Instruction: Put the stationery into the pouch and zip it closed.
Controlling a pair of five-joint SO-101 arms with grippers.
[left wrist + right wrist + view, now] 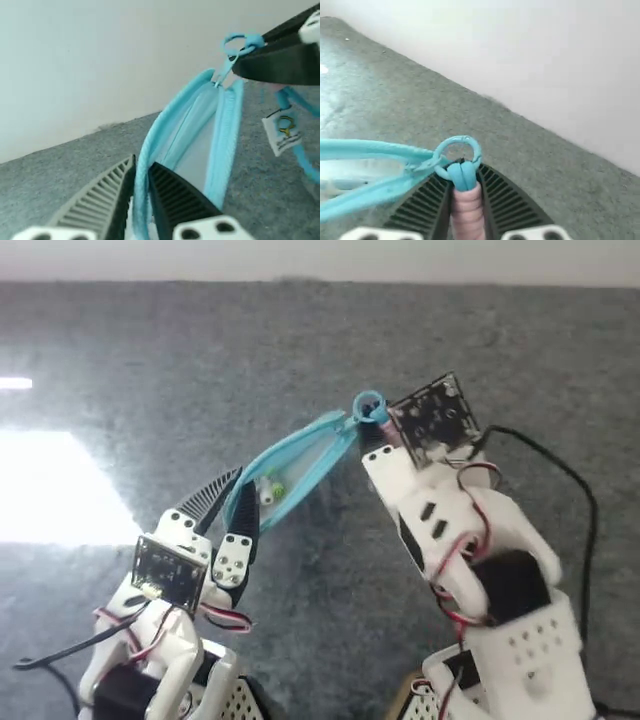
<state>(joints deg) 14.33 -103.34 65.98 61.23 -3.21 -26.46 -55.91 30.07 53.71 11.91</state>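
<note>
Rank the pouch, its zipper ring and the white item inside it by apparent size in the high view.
1. pouch, by far the largest.
2. zipper ring.
3. white item, which looks slightly smaller. The pouch hides part of it, so its place against the ring is unsure.

I can pass over the grey table (150, 350) along the far and left sides. The pouch (300, 462), stretched between the left gripper (241, 495) and right gripper (372, 426), bars the middle; a black cable (592, 530) loops at the right.

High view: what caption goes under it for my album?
Left gripper and right gripper hold opposite ends of the open blue pouch.
</note>
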